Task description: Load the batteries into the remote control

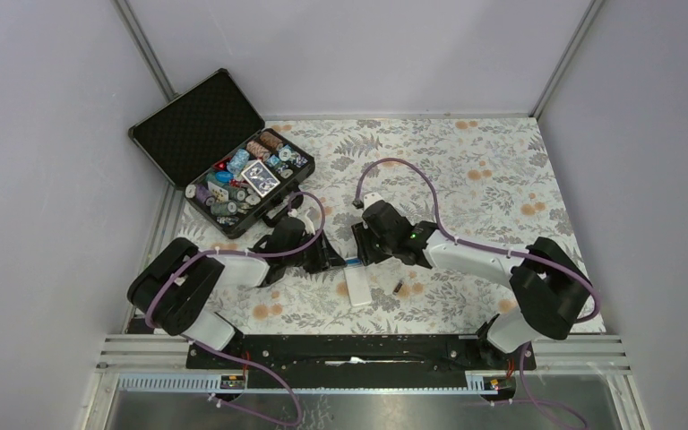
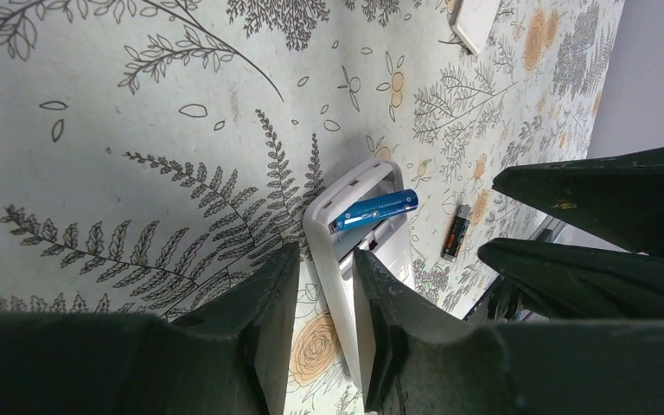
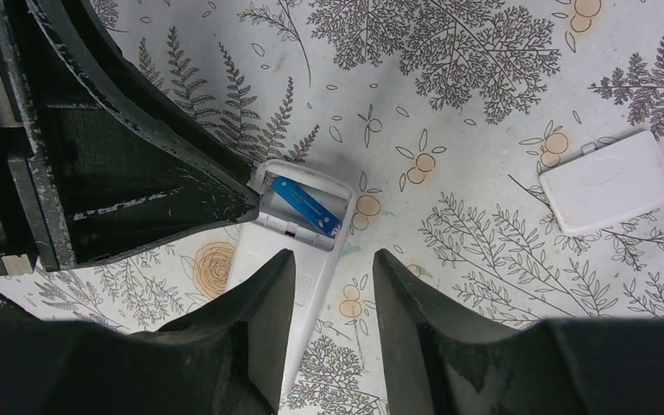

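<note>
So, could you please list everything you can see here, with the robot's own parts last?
White rectangular plastic remote control: one, white, back up on the cloth near the arms, battery bay open.
Thin cylindrical blue battery: one, blue, lying askew in the open bay.
Thin cylindrical dark battery: one, dark, on the cloth beside the remote, not touching it.
Flat plastic battery cover: one, white, on the cloth apart from the remote.
Hard carrying case: one, black, open, far left.
Round poker chips: too many to count, mixed colours, inside the case.
Leaf-patterned tablecloth: one, pale with orange flowers, over the table.
Left hand: one, black, open over the remote.
Right hand: one, black, open over the remote.
</note>
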Robot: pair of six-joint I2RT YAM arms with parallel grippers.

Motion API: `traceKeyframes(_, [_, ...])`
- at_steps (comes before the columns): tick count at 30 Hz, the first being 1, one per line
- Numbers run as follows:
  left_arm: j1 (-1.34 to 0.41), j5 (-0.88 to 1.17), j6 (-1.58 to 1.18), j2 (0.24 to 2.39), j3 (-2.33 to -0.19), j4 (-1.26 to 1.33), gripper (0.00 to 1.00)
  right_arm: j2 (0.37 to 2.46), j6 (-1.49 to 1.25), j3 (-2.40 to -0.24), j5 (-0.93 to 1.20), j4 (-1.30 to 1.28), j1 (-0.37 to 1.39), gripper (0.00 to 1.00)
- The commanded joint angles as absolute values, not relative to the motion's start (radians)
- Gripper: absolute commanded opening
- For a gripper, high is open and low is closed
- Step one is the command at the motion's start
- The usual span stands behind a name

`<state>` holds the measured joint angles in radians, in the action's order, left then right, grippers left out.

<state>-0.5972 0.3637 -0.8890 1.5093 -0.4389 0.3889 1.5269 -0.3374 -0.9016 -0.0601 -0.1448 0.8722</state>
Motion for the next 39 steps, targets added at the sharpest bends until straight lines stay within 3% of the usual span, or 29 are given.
traceKeyframes(1, [-0.588, 0.403, -0.879, 1.526, -0.472, 0.468, 0.3, 1.548, -0.362, -0.95, -0.054, -0.131, 0.864, 0.45])
traceKeyframes(39, [-0.563, 0.438, -0.897, 1.541, -0.428, 0.534, 0.21, 1.638, -0.443, -0.954, -0.019, -0.104, 0.86, 0.33])
